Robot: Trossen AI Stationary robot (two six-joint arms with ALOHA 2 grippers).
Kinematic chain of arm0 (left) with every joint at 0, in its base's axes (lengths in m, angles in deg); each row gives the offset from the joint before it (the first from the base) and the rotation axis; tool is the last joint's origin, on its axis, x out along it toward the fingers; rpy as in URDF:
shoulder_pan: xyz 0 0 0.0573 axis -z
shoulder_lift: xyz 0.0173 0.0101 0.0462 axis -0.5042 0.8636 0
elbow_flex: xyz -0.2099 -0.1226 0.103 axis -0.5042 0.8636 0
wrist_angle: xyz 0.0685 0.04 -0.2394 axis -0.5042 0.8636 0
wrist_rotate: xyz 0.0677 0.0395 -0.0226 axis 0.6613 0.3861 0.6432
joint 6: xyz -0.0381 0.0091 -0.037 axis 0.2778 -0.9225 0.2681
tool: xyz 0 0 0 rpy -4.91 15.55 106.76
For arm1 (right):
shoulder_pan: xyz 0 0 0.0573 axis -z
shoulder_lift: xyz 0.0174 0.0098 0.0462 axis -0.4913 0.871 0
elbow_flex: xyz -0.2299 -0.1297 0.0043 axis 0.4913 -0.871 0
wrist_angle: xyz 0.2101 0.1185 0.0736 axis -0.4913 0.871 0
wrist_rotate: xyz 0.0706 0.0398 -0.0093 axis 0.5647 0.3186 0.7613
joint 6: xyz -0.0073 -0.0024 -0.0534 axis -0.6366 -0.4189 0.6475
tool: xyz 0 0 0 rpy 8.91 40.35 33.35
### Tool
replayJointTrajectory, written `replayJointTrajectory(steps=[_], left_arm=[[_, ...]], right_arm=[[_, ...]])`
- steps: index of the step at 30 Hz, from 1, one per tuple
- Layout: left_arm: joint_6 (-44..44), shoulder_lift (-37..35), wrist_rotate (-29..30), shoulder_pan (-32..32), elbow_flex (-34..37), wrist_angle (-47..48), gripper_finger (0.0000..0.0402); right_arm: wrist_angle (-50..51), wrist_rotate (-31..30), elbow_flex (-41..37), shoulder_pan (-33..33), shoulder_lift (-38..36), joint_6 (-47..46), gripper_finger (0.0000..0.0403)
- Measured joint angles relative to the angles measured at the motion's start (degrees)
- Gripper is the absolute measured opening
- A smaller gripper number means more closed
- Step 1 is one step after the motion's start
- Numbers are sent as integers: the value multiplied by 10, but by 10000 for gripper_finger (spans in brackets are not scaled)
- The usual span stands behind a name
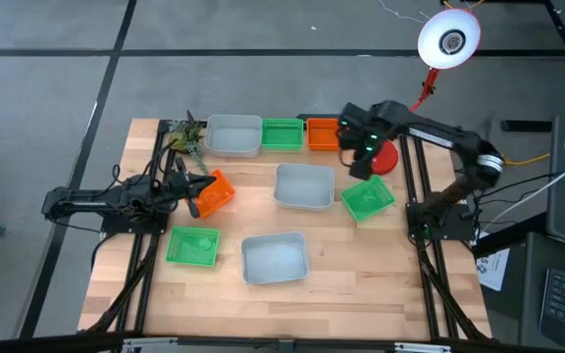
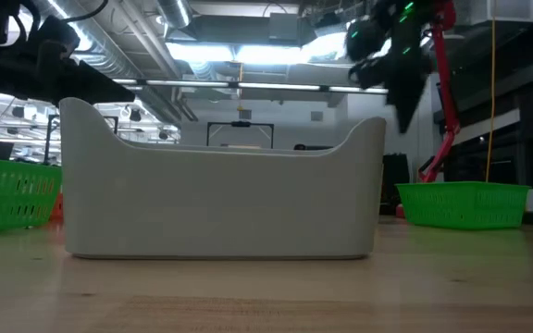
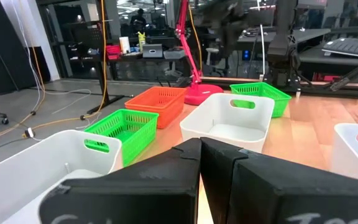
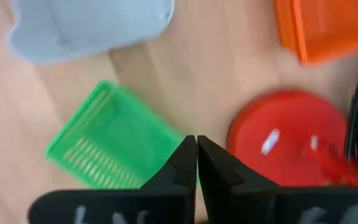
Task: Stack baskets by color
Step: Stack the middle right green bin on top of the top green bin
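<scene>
Baskets [image 1: 282, 133] of slotted green, orange plastic, smooth grey tubs [image 1: 304, 186], wood tabletop [image 1: 361, 275]

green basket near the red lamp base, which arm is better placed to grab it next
Right, probably. The right end effector hangs just behind that green basket, which shows in its wrist view, fingers shut and empty. The left end effector sits across the table by an orange basket.

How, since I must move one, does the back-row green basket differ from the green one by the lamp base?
The back-row green basket sits square, flanked by a grey basket and an orange basket; the green basket by the lamp base lies skewed, alone. Same colour.
</scene>
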Motion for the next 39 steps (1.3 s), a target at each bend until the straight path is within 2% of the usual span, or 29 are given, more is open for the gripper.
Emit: replayJointTrajectory(steps=[3,7,11,15,22,25,29,32,39], left_arm=[[0,0,0,0,0,0,0],[0,0,0,0,0,1,0],[0,0,0,0,0,0,0],[0,0,0,0,0,0,0],[0,0,0,0,0,0,0],[0,0,0,0,0,-1,0],[0,0,0,0,0,-1,0],[0,0,0,0,0,-1,0],[0,0,0,0,0,-1,0]], right_arm=[[-1,32,-37,-12,-70,-34,15],[-15,94,-95,-32,-146,-33,15],[-67,99,-135,-39,-183,-32,15],[-87,99,-162,-39,-183,-31,27],[-131,95,-226,-39,-153,-31,109],[-167,61,-252,-39,-140,-22,139],[-178,9,-262,-39,-124,55,147],[-194,-21,-262,-40,-113,77,146],[-197,-23,-262,-40,-80,105,145]])
